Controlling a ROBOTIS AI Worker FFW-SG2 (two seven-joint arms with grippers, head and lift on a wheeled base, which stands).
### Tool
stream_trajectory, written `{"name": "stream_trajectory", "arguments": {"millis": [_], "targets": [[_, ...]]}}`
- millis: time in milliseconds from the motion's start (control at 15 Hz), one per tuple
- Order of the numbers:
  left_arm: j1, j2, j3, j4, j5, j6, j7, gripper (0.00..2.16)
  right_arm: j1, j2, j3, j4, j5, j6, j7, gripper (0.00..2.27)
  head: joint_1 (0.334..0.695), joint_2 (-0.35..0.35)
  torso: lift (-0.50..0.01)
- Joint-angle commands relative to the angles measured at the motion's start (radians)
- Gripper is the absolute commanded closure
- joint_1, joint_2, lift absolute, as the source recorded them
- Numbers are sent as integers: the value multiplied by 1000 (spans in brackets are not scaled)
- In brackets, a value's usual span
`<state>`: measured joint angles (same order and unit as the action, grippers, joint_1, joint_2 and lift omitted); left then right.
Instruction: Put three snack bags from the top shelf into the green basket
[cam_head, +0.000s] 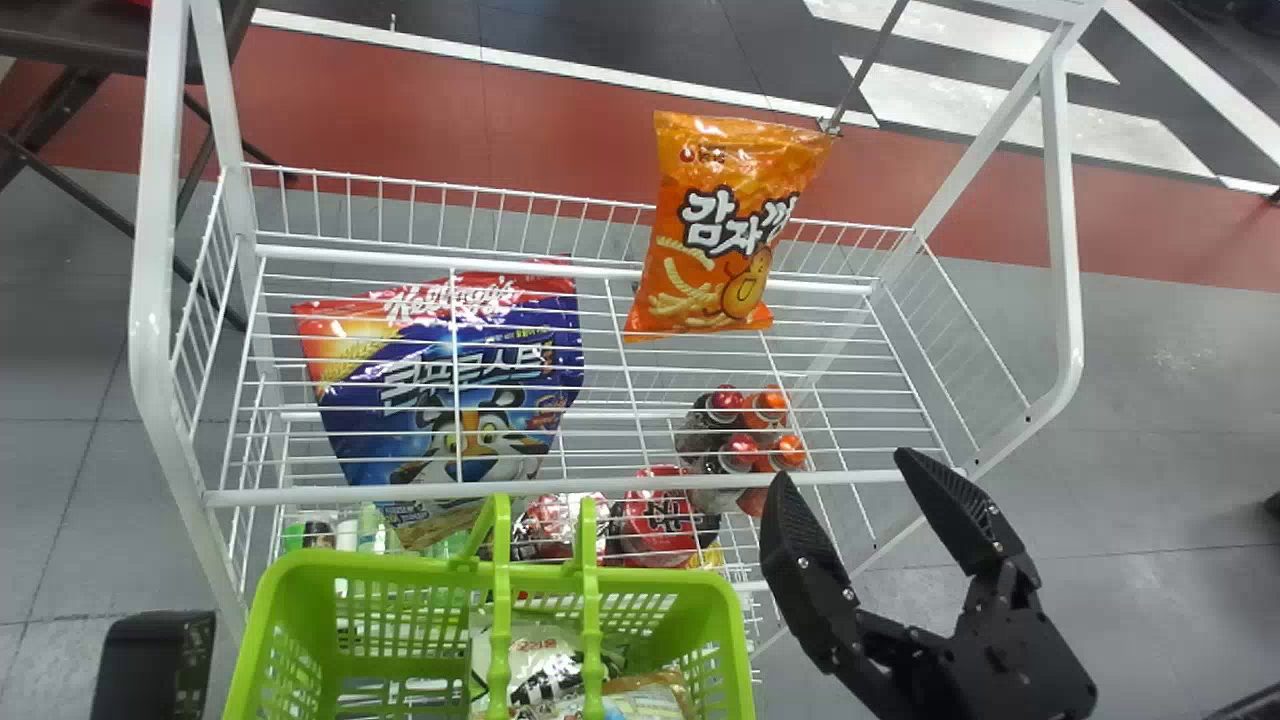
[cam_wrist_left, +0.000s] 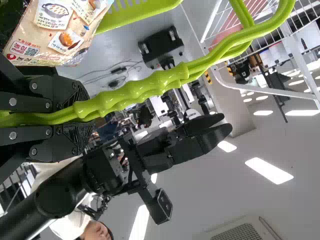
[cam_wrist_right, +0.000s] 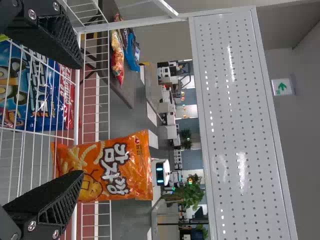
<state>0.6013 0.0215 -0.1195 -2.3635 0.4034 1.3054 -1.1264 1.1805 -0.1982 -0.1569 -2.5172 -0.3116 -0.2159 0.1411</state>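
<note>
An orange snack bag (cam_head: 717, 230) stands upright on the top wire shelf (cam_head: 560, 493), towards its back. Short of the bag and nearer the front right is my right gripper (cam_head: 850, 478), open with nothing held. The right wrist view has the orange bag (cam_wrist_right: 107, 167) beyond the spread right gripper (cam_wrist_right: 79, 119). The green basket (cam_head: 300, 572) hangs in front of the shelf, with a couple of snack bags (cam_head: 540, 668) inside. My left arm (cam_head: 155, 665) is at the bottom left; in the left wrist view the left gripper (cam_wrist_left: 75, 114) is shut on the green basket handles (cam_wrist_left: 160, 82).
Below the top shelf's wires lie a blue cereal bag (cam_head: 450, 390), bottles with red and orange caps (cam_head: 740, 450) and red packages (cam_head: 660, 515). White frame posts (cam_head: 150, 300) rise at both sides. A dark table (cam_head: 70, 45) stands at the far left.
</note>
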Motion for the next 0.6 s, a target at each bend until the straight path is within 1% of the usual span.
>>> {"name": "stream_trajectory", "arguments": {"millis": [0, 533], "targets": [[2, 2, 0, -2, 0, 1, -1, 1760, -2, 0, 0, 0, 0, 0, 0, 56, 695, -350, -45], [6, 2, 3, -3, 0, 1, -3, 1760, -2, 3, -3, 1, 0, -3, 0, 60, 695, -350, -45]]}}
